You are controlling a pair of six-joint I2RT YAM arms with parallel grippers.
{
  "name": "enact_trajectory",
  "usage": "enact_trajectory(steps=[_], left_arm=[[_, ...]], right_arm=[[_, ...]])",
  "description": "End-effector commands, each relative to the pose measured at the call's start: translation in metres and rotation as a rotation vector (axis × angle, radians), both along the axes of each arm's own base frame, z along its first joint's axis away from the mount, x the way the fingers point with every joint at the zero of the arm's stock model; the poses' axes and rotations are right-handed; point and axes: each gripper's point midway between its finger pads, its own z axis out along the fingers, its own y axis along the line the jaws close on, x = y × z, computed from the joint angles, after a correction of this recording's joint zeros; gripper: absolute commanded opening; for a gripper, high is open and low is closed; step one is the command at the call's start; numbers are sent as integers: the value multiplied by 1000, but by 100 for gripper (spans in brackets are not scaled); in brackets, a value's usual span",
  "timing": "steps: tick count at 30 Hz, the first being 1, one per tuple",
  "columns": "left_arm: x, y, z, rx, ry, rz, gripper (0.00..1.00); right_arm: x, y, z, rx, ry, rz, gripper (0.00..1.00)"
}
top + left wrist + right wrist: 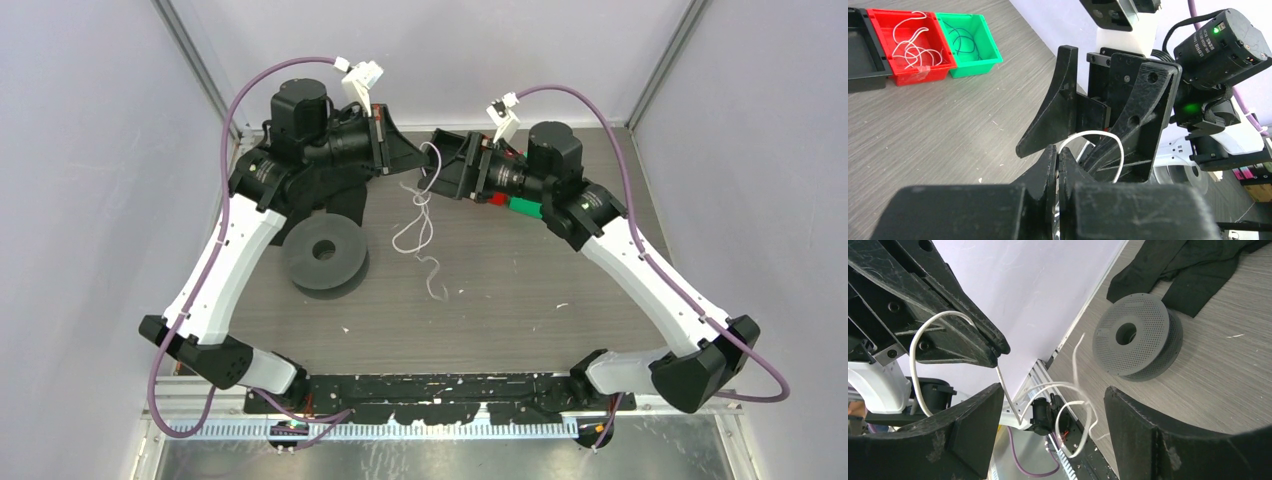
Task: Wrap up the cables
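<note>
A thin white cable (418, 222) hangs in curly loops from my left gripper (420, 158) down to the table. In the left wrist view the left gripper (1058, 156) is shut on the cable (1100, 134), which arcs up out of the closed jaws. My right gripper (447, 165) faces it a short way off, open and empty. In the right wrist view the cable's loops (1074, 399) hang between the right fingers (975, 422), touching neither, and the left gripper (994, 353) shows at upper left. A short white piece (433, 276) lies on the table.
A grey perforated spool (323, 253) lies left of centre, with a black cloth (322, 196) behind it. A red bin (913, 42) with white cables, a green bin (972, 44) with dark wires and a black bin (863, 52) stand under the right arm.
</note>
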Motion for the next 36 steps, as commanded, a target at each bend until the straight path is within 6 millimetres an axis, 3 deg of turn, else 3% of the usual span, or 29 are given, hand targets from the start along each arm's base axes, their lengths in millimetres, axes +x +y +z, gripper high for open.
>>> enact_trajectory(steps=[1, 4, 6, 8, 9, 11, 14, 17, 20, 23, 26, 30, 36], left_arm=[[-9, -2, 21, -36, -58, -43, 0], [-9, -3, 19, -36, -50, -50, 0], [-9, -4, 17, -33, -51, -53, 0], [-8, -3, 12, -20, -45, -57, 0], [-8, -3, 8, -8, -40, -56, 0], [-5, 0, -4, 27, -18, -47, 5], [4, 14, -30, 95, 43, -3, 44], [24, 42, -54, 148, 88, 113, 62], [56, 73, -92, 180, 165, 289, 69], [62, 75, -121, 223, 216, 288, 66], [55, 63, -135, 196, 246, 218, 60], [43, 43, -152, 206, 200, 154, 63], [48, 23, -155, 92, 162, 132, 65]], right_arm=[[-3, 13, 25, 56, -69, 39, 77], [2, 18, 22, 52, -66, 33, 63], [9, 19, 19, 43, -61, 4, 41], [20, 11, 12, 2, -55, -72, 6], [28, 2, 4, -53, -50, -136, 1], [46, -27, -16, -212, -69, -295, 1], [61, -82, -48, -480, -67, -503, 0], [62, -122, -80, -740, -37, -570, 1], [60, -146, -122, -990, 55, -570, 1], [54, -161, -151, -1160, 152, -547, 1], [54, -164, -141, -1128, 115, -611, 1], [49, -140, -91, -842, 9, -596, 1], [42, -111, -73, -675, 48, -526, 1]])
